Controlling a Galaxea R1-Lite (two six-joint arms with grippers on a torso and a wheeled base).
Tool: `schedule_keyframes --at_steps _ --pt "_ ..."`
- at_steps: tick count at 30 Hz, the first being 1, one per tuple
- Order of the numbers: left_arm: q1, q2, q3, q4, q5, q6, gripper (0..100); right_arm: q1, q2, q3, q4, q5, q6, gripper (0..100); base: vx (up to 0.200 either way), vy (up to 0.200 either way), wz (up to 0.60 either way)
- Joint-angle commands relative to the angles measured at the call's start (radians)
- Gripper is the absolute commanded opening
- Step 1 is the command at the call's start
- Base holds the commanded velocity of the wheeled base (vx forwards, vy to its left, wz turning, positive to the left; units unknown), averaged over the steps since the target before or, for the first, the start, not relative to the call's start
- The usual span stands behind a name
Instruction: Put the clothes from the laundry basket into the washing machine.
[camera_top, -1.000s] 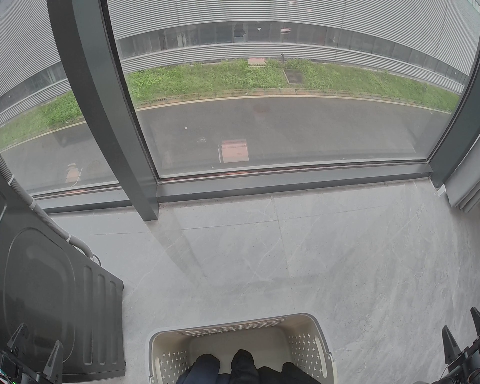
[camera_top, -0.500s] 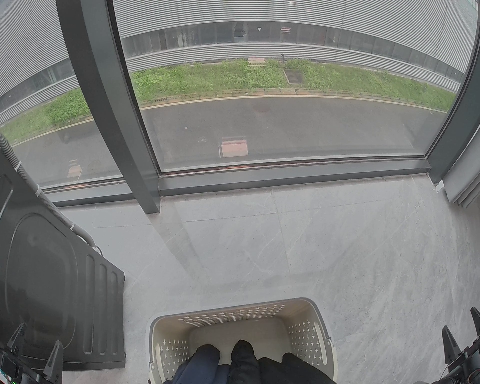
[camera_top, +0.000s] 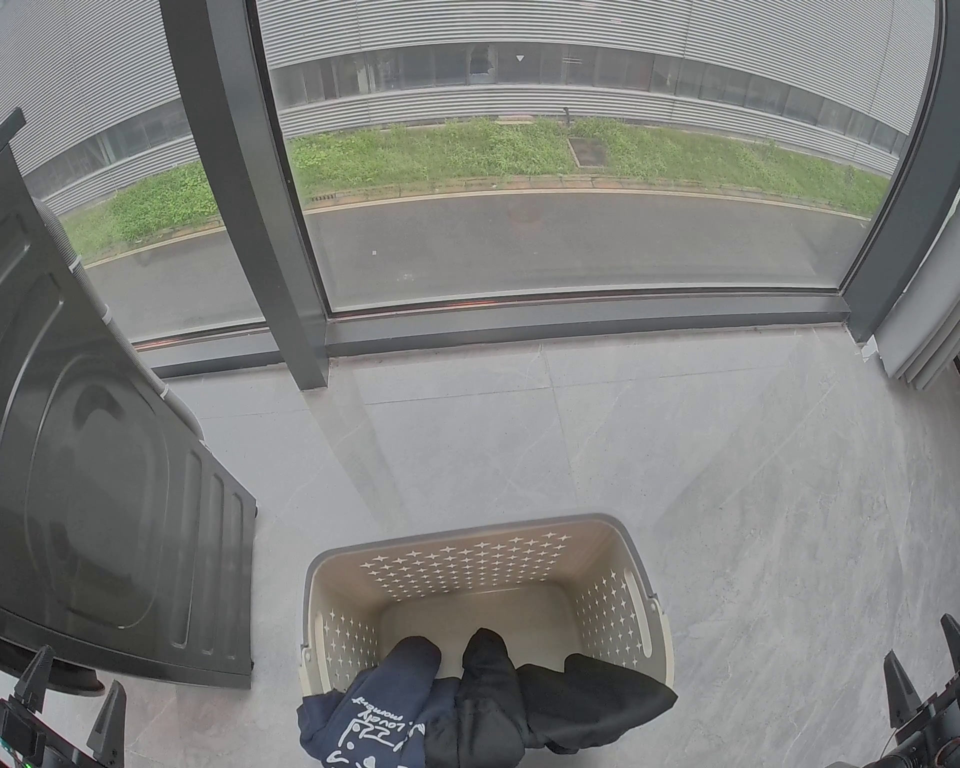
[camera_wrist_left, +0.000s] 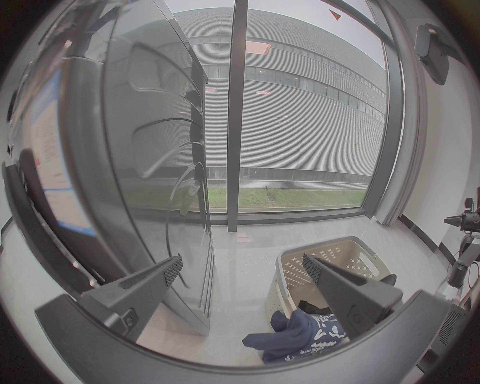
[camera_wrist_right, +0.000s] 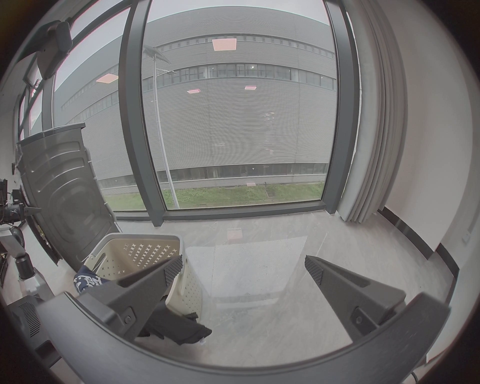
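Approach judged best from above. Left gripper (camera_top: 78, 675), jaws wide and empty, hangs by the washing machine (camera_top: 130, 500); the laundry basket (camera_top: 470, 532) stands just right of it. Clothes (camera_top: 480, 700) drape its near rim, long axis left-right, tails pointing toward the robot; pinch the bunched middle. Right gripper (camera_top: 922, 650): wide, empty.

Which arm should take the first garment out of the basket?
Left, probably. The left gripper, jaws open, sits beside the washing machine, and the navy garment hangs off the laundry basket on that side.
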Motion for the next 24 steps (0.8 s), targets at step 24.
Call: schedule_keyframes --at_steps 24 --pt "0.0 -0.008 0.016 0.001 0.0 -0.001 100 0.0 -0.017 0.016 0.0 -0.001 0.0 100 -0.183 0.0 0.0"
